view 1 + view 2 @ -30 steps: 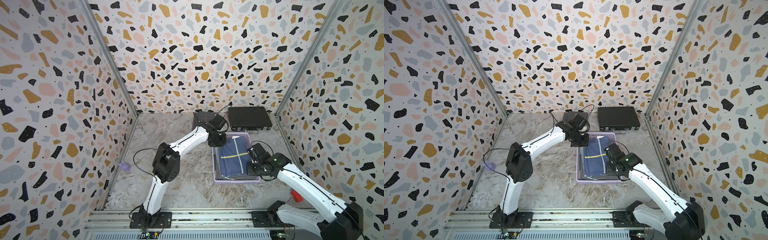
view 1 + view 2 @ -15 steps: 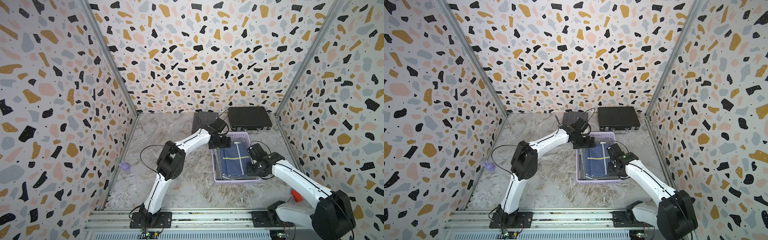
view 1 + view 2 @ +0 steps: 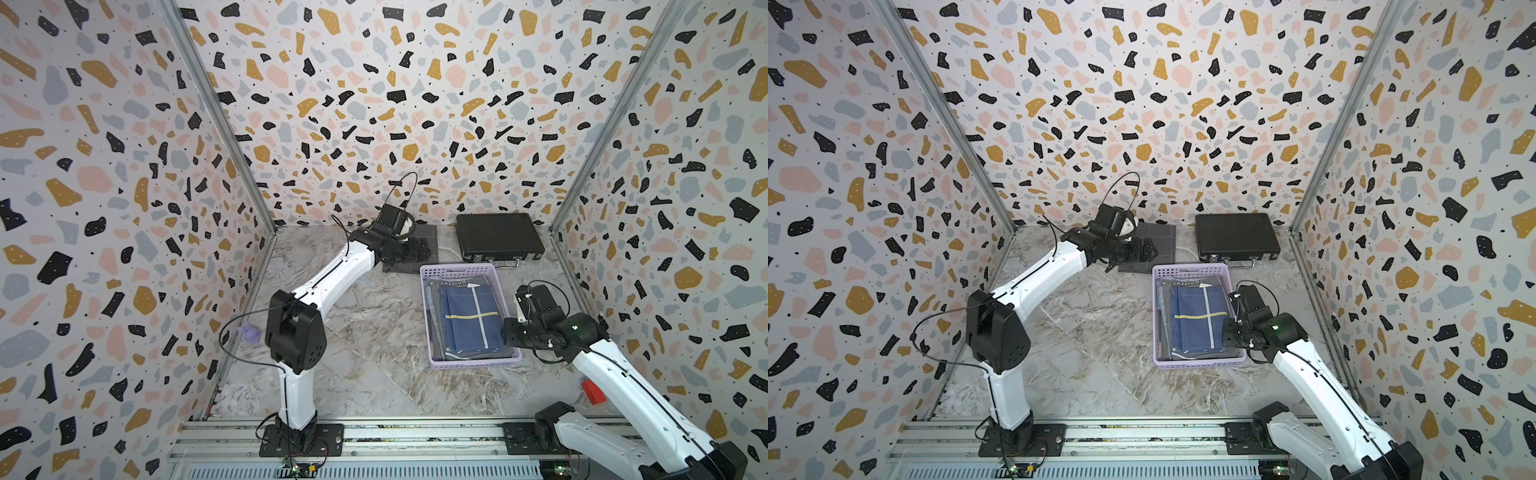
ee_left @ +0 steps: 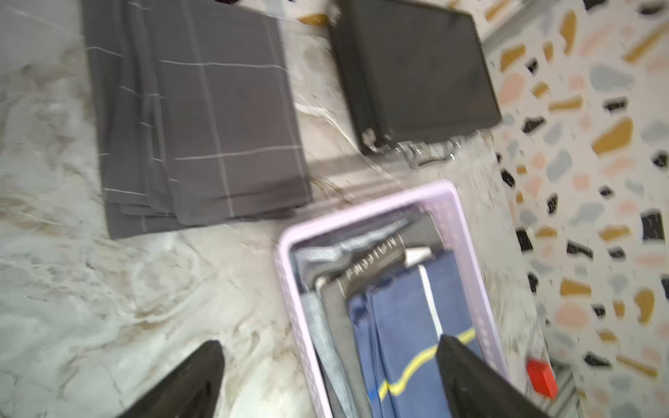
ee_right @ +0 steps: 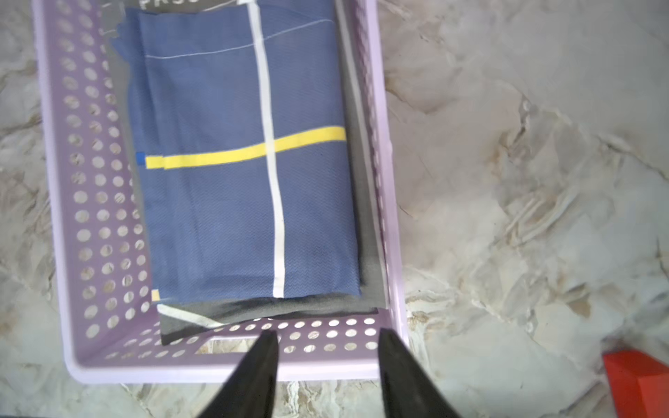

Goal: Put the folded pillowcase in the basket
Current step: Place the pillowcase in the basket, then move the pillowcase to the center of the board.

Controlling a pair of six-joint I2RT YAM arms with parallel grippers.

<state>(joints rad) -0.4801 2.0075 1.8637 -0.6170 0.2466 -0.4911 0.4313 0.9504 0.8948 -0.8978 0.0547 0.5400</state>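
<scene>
The folded pillowcase (image 3: 469, 320) (image 3: 1196, 322), blue with a yellow and a white stripe, lies flat in the lilac basket (image 3: 426, 316) (image 3: 1156, 316) on top of darker folded cloths. My left gripper (image 3: 424, 251) (image 3: 1152, 251) hangs open just behind the basket's back left corner, holding nothing. In the left wrist view its gripper (image 4: 327, 340) spans the basket rim (image 4: 297, 307) and the pillowcase (image 4: 402, 325) below. My right gripper (image 3: 505, 332) (image 3: 1225, 334) is open and empty beside the basket's right wall. In the right wrist view it (image 5: 327, 332) hovers over a short wall of the basket (image 5: 72, 217), clear of the pillowcase (image 5: 235, 202).
A stack of grey folded cloths (image 3: 428, 237) (image 4: 202, 126) lies at the back under the left wrist. A black hard case (image 3: 498, 241) (image 3: 1235, 237) stands behind the basket. A red block (image 3: 593, 392) (image 5: 637, 383) sits by the right wall, a small purple thing (image 3: 248, 332) by the left wall.
Both grippers have opened and let go of the pillowcase, which now lies flat in the basket. The left gripper drew back toward the rear, the right one barely moved at the basket's right side.
</scene>
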